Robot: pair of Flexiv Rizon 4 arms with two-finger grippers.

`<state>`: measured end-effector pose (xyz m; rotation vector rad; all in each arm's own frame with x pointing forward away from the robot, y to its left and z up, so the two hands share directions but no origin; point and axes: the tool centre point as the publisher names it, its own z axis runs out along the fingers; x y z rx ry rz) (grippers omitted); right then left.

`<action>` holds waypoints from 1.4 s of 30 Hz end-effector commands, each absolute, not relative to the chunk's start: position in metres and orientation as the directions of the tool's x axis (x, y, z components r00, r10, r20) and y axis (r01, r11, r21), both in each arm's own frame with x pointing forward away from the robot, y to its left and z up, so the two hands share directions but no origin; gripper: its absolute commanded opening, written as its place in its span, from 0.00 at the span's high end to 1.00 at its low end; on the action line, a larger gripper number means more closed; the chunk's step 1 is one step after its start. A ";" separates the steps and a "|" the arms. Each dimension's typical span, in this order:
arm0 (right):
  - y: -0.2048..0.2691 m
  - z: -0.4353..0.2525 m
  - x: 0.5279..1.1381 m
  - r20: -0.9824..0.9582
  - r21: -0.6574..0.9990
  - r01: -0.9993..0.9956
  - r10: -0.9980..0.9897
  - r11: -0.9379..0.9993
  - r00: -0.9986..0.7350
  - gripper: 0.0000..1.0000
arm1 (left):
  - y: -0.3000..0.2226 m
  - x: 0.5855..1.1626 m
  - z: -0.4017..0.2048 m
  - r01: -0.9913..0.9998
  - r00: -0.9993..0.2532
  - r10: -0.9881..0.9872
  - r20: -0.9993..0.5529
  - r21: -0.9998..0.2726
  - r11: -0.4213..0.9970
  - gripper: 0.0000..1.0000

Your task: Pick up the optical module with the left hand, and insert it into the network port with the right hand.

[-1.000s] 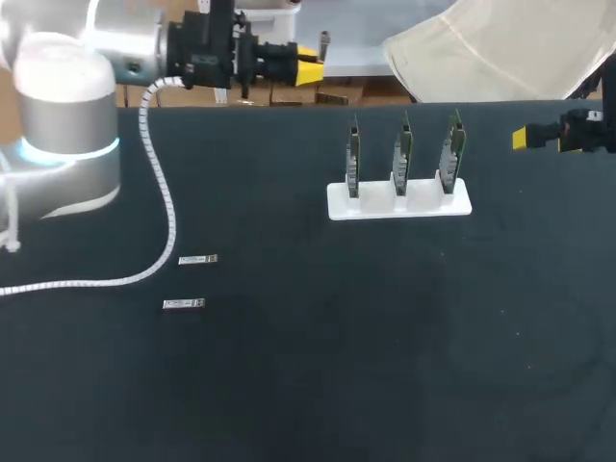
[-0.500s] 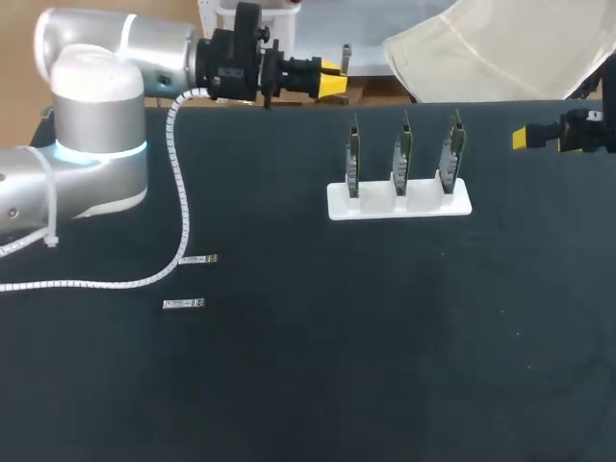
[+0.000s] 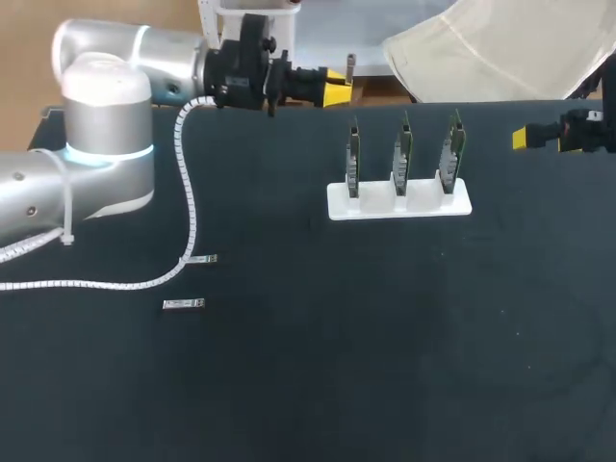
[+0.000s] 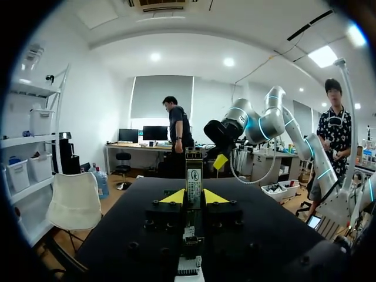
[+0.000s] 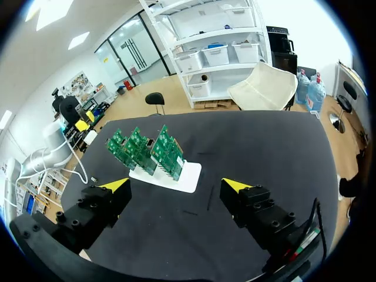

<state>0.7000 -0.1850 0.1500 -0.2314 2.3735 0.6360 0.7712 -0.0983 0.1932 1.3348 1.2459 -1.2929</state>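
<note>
My left gripper (image 3: 335,87) hangs over the table's far edge, shut on a slim grey optical module (image 3: 352,64). In the left wrist view the module (image 4: 194,173) stands up between the yellow tips of that gripper (image 4: 194,197). A white stand (image 3: 399,200) holds three upright green circuit boards (image 3: 402,149) with the network ports. Right of the stand, my right gripper (image 3: 527,138) is open and holds nothing. In the right wrist view its fingers (image 5: 120,185) stand far apart, and the boards (image 5: 147,150) lie ahead of the gripper (image 5: 176,188).
Two more optical modules (image 3: 198,259) (image 3: 183,304) lie flat on the black table (image 3: 385,346) at the left. My left arm's white coiled cable (image 3: 183,207) trails across the table near them.
My left arm has swung right along the far edge, carrying the module closer to the boards. The right arm has not moved.
</note>
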 end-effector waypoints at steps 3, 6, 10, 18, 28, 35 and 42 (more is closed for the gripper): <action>-0.185 0.150 0.700 -0.643 0.383 -0.321 0.000 0.866 -0.766 0.00 | -0.105 0.775 0.187 0.990 -0.055 0.107 -0.993 -0.068 -0.125 1.00; -0.185 0.150 0.700 -0.643 0.383 -0.321 0.000 0.866 -0.766 0.00 | -0.105 0.775 0.183 0.993 -0.053 0.128 -0.990 -0.066 -0.103 1.00; -0.185 0.150 0.700 -0.643 0.383 -0.321 0.000 0.866 -0.766 0.00 | -0.108 0.773 0.181 0.994 -0.065 0.138 -0.988 -0.077 -0.084 1.00; -0.185 0.150 0.700 -0.643 0.383 -0.321 0.000 0.866 -0.766 0.00 | -0.109 0.769 0.176 0.994 -0.095 0.129 -0.987 -0.102 -0.046 1.00; -0.185 0.150 0.700 -0.643 0.383 -0.321 0.000 0.866 -0.766 0.00 | -0.109 0.763 0.175 0.992 -0.116 0.121 -0.986 -0.120 -0.026 1.00; -0.185 0.150 0.700 -0.643 0.383 -0.321 0.000 0.866 -0.766 0.00 | -0.109 0.761 0.175 0.993 -0.116 0.112 -0.987 -0.119 -0.025 1.00; -0.185 0.150 0.700 -0.643 0.383 -0.321 0.000 0.866 -0.766 0.00 | -0.111 0.761 0.171 0.989 -0.135 0.099 -0.986 -0.141 -0.046 1.00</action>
